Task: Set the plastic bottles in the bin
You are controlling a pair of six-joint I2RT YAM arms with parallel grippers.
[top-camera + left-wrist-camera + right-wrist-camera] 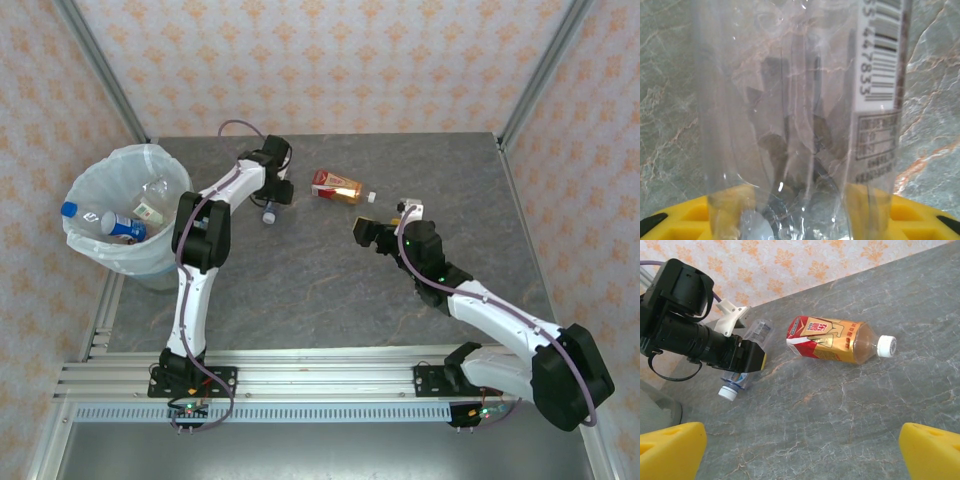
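left end effector straddles clear bottle
whether it pinches, cannot tell; right end effector spread wide, empty, open desk around

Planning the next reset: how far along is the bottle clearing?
Done: several bottles already lie in the bin, one blue-capped. In hand: the left gripper straddles a clear bottle on the table; grip unconfirmed. Left: the red-and-gold bottle, lying beyond the open right gripper.
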